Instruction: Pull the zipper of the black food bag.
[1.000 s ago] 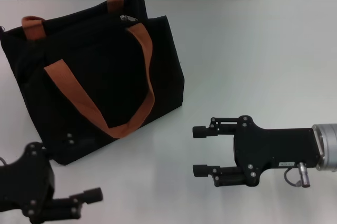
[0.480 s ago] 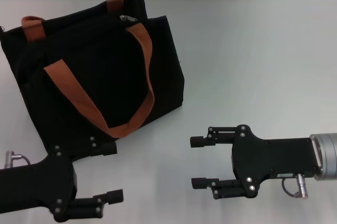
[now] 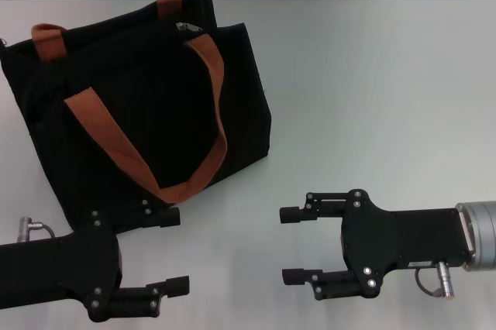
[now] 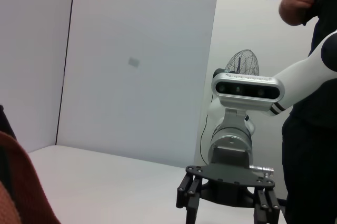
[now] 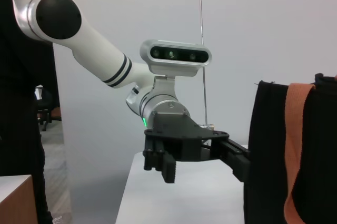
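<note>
1. Bag sits at about 10 o'clock on the table, standing upright and a bit slumped, orange straps draped down its front face. Zipper is a tiny silver tab up on the rim, far side, roughly 11 o'clock.

2. Left claw is low at 7 o'clock, jaws wide, holding nothing, upper finger just beside the bag's bottom edge. Right claw is at 5 o'clock, also wide and empty, well apart from the bag.

3. Biggest worry imo: that tab is small and lies flat against the fabric. A wide claw coming in could pinch cloth or a strap instead of the tab.

4. Soft bag, nothing pinning it. If one claw pulls the zipper and the other isn't bracing the bag, the whole thing probably slides or tips over rather than the slider moving.

5. The loose strap hangs right below the zipper, so a finger could snag the loop on the way up.

6. The left claw being so near the bag's base could nudge it and shift the zipper off target.
</note>
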Available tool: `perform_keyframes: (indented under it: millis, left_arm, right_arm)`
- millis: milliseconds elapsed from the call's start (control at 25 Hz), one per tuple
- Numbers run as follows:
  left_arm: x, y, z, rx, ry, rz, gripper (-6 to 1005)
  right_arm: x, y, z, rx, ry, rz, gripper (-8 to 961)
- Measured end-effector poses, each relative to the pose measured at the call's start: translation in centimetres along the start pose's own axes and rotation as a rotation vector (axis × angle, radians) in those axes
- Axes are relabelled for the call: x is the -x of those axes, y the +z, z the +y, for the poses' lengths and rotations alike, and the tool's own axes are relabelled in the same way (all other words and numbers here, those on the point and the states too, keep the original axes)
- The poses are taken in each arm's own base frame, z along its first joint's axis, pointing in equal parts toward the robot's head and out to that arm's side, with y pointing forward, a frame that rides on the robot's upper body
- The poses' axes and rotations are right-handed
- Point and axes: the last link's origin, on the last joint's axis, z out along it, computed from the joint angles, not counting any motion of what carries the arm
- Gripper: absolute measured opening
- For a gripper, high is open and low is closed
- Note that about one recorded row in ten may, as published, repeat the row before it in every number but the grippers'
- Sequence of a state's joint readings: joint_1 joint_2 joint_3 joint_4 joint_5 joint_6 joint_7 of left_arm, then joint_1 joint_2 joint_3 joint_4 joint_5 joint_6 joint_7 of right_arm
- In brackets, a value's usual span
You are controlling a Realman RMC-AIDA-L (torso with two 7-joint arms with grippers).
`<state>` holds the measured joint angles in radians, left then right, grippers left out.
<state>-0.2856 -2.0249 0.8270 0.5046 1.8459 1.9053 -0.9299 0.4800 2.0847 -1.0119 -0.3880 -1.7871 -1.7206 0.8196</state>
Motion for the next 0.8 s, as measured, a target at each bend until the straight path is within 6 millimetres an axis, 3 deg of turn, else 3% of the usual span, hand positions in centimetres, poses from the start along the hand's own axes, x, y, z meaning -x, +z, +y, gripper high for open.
perform_keyframes:
  millis: [800]
  left_arm:
    - [-0.07,0.52,-0.41,0.039,-0.008,-0.037,814]
  right_arm:
    - [0.03,0.0,0.11,0.005,0.0,-0.005,695]
